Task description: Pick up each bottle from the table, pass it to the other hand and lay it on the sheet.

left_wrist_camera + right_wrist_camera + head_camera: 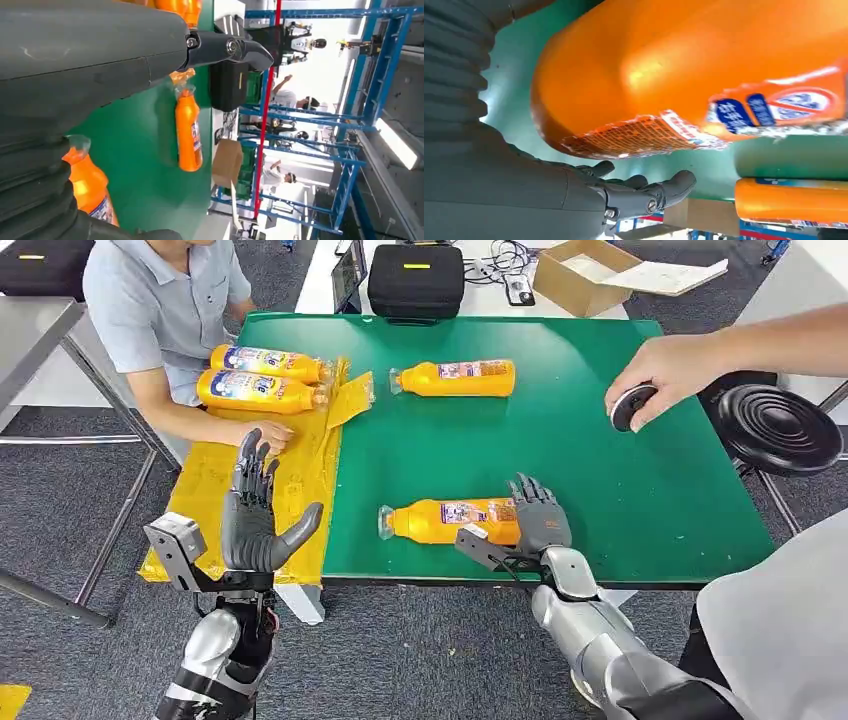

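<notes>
Bottle (pixel 450 521) lies on the green table (pixel 620 470) near its front edge; right hand (pixel 538 517) rests at its base, apparently not yet gripping. Left hand (pixel 256 512) hovers open-fingered over the yellow sheet (pixel 300 470).

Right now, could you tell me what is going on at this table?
The robot's right hand rests open at the base of the near orange bottle on the green table, not yet gripping it. Its left hand waits open above the yellow sheet, where two bottles already lie. Another bottle lies farther back. A seated person's hand rests on the sheet.
</notes>
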